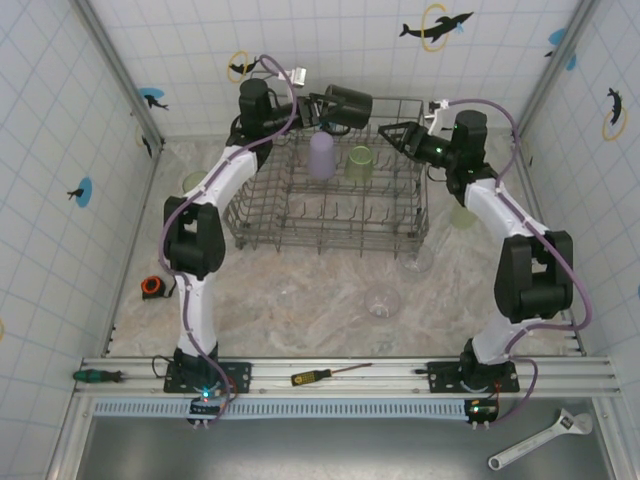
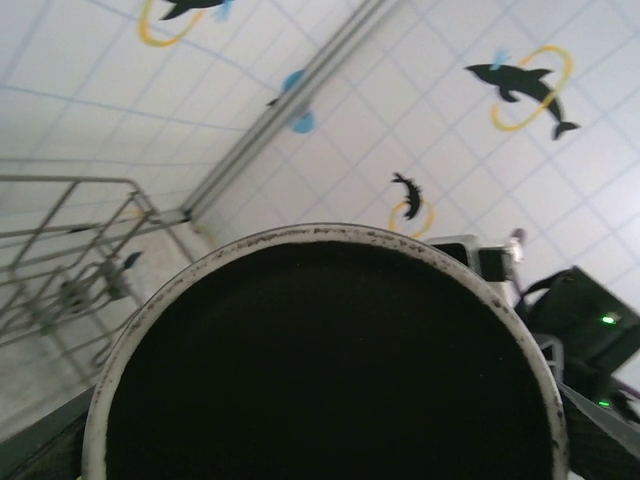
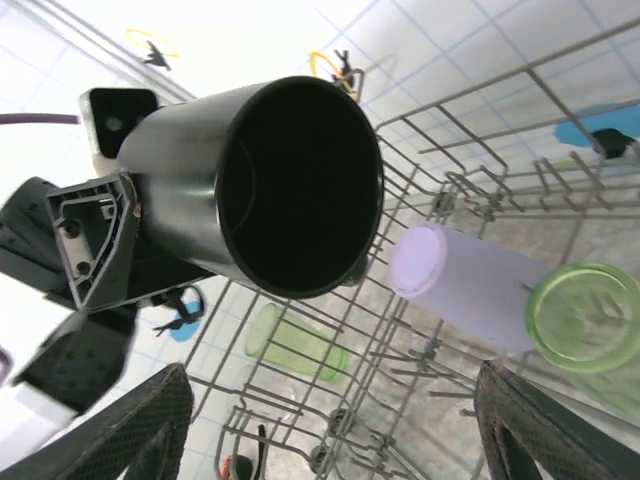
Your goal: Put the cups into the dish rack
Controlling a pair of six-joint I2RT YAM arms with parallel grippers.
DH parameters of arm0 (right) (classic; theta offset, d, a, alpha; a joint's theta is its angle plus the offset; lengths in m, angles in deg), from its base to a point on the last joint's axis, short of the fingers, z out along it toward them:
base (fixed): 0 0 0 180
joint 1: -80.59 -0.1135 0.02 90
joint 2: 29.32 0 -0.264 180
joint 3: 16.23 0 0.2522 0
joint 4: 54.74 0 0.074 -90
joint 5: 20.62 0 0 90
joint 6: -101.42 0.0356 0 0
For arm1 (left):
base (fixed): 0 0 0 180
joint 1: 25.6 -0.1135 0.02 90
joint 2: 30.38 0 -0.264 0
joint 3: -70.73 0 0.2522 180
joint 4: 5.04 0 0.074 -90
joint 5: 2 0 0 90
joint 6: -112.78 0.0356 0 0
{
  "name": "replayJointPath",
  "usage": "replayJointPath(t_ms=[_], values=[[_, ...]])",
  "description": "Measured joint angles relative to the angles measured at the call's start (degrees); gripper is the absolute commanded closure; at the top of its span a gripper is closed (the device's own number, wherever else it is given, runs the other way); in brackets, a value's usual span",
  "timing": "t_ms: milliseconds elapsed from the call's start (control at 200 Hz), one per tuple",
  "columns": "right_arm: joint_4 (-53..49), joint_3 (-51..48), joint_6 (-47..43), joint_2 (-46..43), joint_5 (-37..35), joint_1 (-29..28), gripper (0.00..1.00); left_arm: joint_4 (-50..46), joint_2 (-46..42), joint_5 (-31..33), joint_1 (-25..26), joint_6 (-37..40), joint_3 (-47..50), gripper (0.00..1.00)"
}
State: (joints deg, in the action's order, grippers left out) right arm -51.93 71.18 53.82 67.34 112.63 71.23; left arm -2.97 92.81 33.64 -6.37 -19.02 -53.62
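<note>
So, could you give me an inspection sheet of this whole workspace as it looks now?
Surface: pale marbled table.
Job's things: dish rack holds lavender cup and green tumbler; black mug raised over its far edge; other green tumblers and clear glasses on the table.
Clutter: tape measure, green screwdriver, yellow screwdriver, wrench.
Grippers: left gripper shut on black mug; right gripper fingers open, empty.
Cables: purple cables along both arms.
Surroundings: tiled walls, dolphin stickers.

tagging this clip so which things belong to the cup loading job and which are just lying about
Job: dish rack, black mug, lavender cup, green tumbler in the rack, two green tumblers beside it, two clear glasses.
Lying about: yellow-handled screwdriver, green-handled screwdriver, adjustable wrench, tape measure.
</note>
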Motion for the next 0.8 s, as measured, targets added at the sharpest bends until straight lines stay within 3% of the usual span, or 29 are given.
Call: replayJointPath(t_ms=[380, 525, 566, 801], values=[[-17.7, 0.0, -11.5, -5.9, -10.4, -3.2, 0.12, -23.2, -15.3, 15.1, 0.2, 17.3, 7.8, 1.00], [-23.5, 0.0, -15.1, -8.4, -16.3, -6.1, 0.07, -30.3, -17.4, 22.2, 1.2, 22.4, 7.8, 1.00], [-24.6, 0.0, -15.8, -9.0, -17.8, -6.8, 0.01, -32.3, -17.5, 24.0, 1.6, 23.9, 7.8, 1.00], [-28.7, -1.6, -18.3, -10.9, -25.3, -9.0, 0.00, -44.5, -17.4, 35.2, 6.6, 31.6, 7.6, 1.00]])
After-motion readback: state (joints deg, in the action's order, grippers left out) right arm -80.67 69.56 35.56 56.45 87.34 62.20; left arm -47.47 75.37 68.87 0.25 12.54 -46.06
